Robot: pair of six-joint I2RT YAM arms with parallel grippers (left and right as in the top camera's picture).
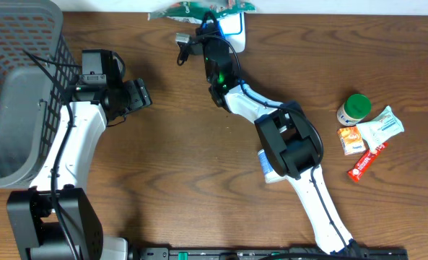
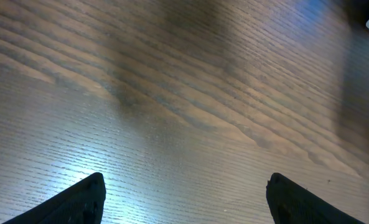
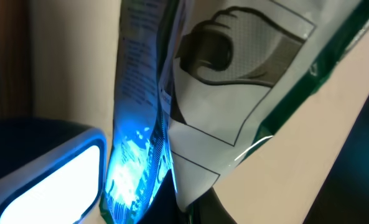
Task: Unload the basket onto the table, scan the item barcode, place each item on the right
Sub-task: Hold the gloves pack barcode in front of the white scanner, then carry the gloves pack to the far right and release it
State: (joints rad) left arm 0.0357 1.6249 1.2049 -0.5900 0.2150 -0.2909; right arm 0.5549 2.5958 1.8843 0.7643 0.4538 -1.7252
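My right gripper [image 1: 208,27] is at the table's far edge, shut on a green and white packet [image 1: 199,10]. The right wrist view has the packet [image 3: 234,74] rising from my right gripper [image 3: 193,210], its printed face [image 3: 134,168] glowing blue. Just left of it stands the white scanner with a blue-lit window [image 3: 47,177], also in the overhead view as the scanner [image 1: 232,29]. My left gripper [image 1: 143,94] hangs open over bare wood at the left. Its two dark fingertips [image 2: 78,202] stand far apart with nothing between them.
A grey mesh basket [image 1: 19,94] fills the left edge. At the right lie a green-capped bottle [image 1: 354,108], an orange packet [image 1: 351,140], a white and teal packet [image 1: 381,126] and a red bar [image 1: 367,161]. A blue and white item [image 1: 267,167] lies partly under my right arm.
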